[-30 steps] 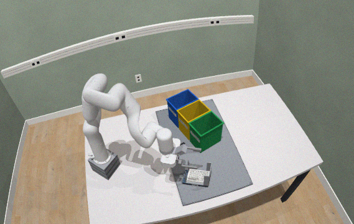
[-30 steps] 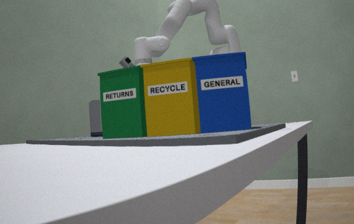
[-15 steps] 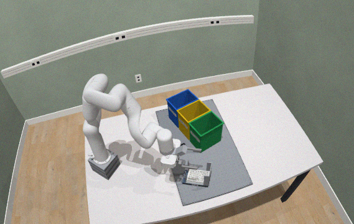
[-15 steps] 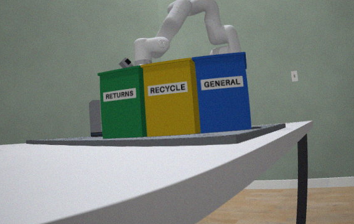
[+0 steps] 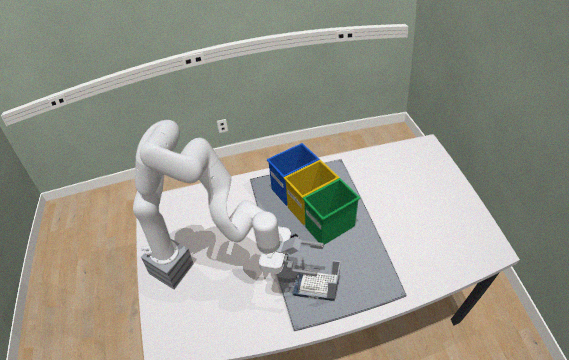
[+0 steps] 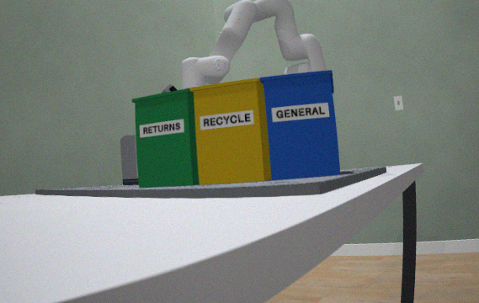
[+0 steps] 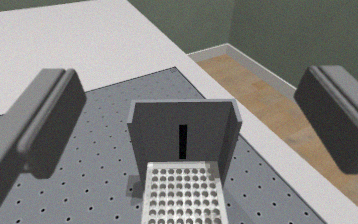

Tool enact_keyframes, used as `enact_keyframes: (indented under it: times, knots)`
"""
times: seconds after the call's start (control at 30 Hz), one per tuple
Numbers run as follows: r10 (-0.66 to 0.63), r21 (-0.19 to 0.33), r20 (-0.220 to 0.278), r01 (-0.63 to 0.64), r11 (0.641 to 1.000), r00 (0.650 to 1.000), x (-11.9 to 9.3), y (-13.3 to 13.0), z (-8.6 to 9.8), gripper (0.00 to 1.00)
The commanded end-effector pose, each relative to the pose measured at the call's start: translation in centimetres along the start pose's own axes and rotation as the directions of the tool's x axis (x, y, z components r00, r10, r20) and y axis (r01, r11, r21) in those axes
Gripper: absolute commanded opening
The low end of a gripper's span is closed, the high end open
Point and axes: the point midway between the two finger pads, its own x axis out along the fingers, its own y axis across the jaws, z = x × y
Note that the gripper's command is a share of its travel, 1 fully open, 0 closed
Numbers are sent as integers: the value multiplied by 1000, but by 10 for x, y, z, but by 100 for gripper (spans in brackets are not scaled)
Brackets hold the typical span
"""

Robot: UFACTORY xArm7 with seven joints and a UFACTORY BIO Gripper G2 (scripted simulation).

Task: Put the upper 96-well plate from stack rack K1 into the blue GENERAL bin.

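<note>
The rack K1 (image 5: 335, 282) (image 6: 129, 157) (image 7: 155, 120) stands on the grey mat, with a tall slotted wall at its far end in the wrist view. A white 96-well plate (image 5: 316, 284) (image 7: 182, 202) lies on top in it. The lower plate cannot be told apart. My gripper (image 5: 320, 257) (image 7: 196, 121) is open and empty. It hangs above the rack, a little towards the bins, its fingers wide apart; the bins hide the fingers in the exterior view. The blue GENERAL bin (image 5: 279, 192) (image 6: 302, 145) stands upright at the back of the row.
The yellow RECYCLE bin (image 5: 296, 206) (image 6: 231, 156) stands upright beside the blue one. The green RETURNS bin (image 5: 339, 220) (image 6: 165, 160) is upright too and nearest the gripper. The bins stand close together on the perforated mat (image 5: 374, 270) (image 7: 100, 132).
</note>
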Motion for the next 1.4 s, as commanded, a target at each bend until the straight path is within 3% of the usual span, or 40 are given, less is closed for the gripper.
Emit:
enact_keyframes:
  times: [0.0,1.37]
  knots:
    - [0,1,4,0,1000,1000,1,0,-5,37]
    - [0,0,4,0,1000,1000,1,0,-64,37]
